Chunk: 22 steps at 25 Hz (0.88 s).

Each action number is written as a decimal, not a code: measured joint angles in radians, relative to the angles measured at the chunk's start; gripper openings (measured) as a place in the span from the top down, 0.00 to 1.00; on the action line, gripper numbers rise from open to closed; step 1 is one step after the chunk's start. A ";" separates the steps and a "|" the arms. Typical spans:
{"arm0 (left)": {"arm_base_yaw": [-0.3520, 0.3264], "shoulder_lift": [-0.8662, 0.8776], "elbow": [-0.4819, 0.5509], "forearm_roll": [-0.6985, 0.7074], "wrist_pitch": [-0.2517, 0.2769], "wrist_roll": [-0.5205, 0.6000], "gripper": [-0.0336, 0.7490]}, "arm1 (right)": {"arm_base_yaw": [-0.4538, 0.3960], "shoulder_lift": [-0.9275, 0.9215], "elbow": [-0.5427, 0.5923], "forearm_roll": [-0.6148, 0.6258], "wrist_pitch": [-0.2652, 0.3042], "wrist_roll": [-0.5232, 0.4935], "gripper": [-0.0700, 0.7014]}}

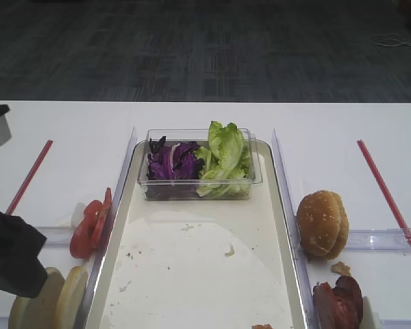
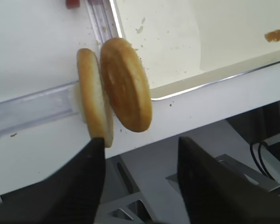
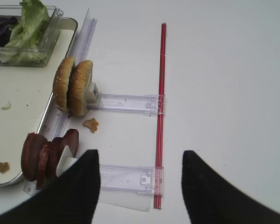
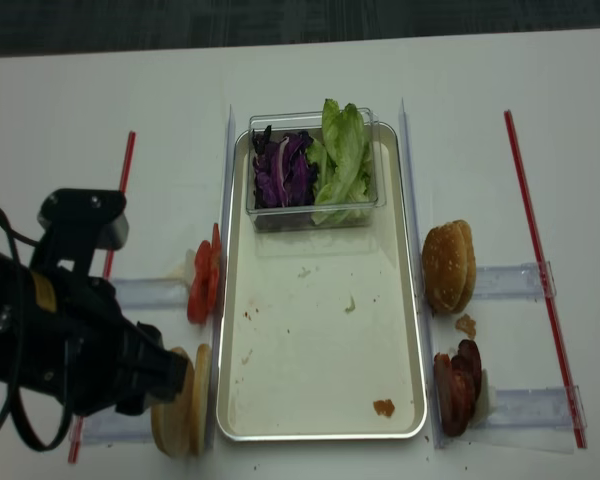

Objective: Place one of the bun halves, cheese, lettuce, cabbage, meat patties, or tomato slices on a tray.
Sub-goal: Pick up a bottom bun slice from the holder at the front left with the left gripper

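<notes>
Black left fingers (image 2: pixel 137 179) hung spread and empty just beside the bun halves (image 2: pixel 114 91), which stood on edge at the tray (image 2: pixel 200 79) rim. Those looked light, soft and easily dented, best pinched gently across the flat faces. Right fingers (image 3: pixel 140 179) were spread too, holding nothing.

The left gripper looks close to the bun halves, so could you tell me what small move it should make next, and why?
Probably ease the left gripper forward around the nearer of the bun halves: its jaws are open and empty, just short of them.
</notes>
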 joint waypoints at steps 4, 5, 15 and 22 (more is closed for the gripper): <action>-0.071 0.055 0.000 0.004 -0.040 -0.050 0.52 | 0.000 0.000 0.000 0.000 0.000 0.000 0.37; -0.084 0.065 0.000 0.008 -0.051 -0.062 0.52 | 0.000 0.000 0.000 0.000 0.000 0.000 0.37; -0.176 0.128 -0.011 0.098 -0.116 -0.181 0.55 | 0.000 0.000 0.000 0.000 0.000 0.000 0.37; -0.210 0.225 -0.011 0.125 -0.156 -0.212 0.55 | 0.000 0.000 0.000 0.000 0.000 0.000 0.37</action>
